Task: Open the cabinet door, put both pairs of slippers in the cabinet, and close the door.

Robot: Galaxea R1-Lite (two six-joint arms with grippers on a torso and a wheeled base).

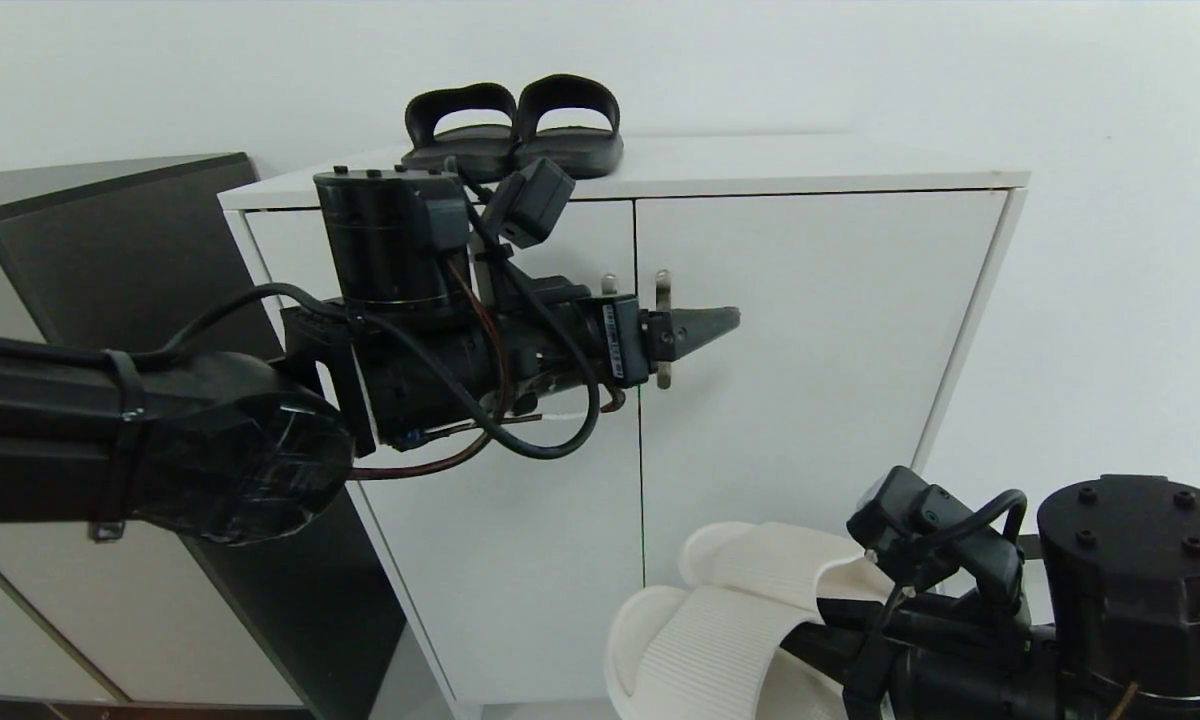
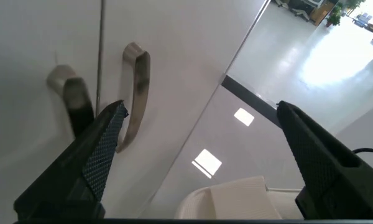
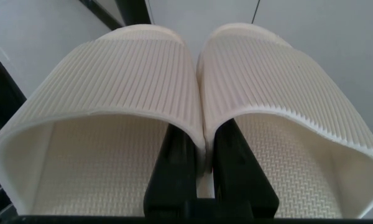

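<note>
The white cabinet stands with both doors closed, two metal handles flanking the centre seam. On its top lies a pair of black slippers. My left gripper hovers open in front of the doors at handle height. In the left wrist view its fingertips straddle the right door's handle without touching it. Low at the right, my right gripper is shut on the pair of white slippers, pinching their inner edges together in front of the cabinet's lower part.
A dark grey cabinet stands against the white cabinet's left side. A white wall rises behind. Bare glossy floor stretches to the right of the cabinet.
</note>
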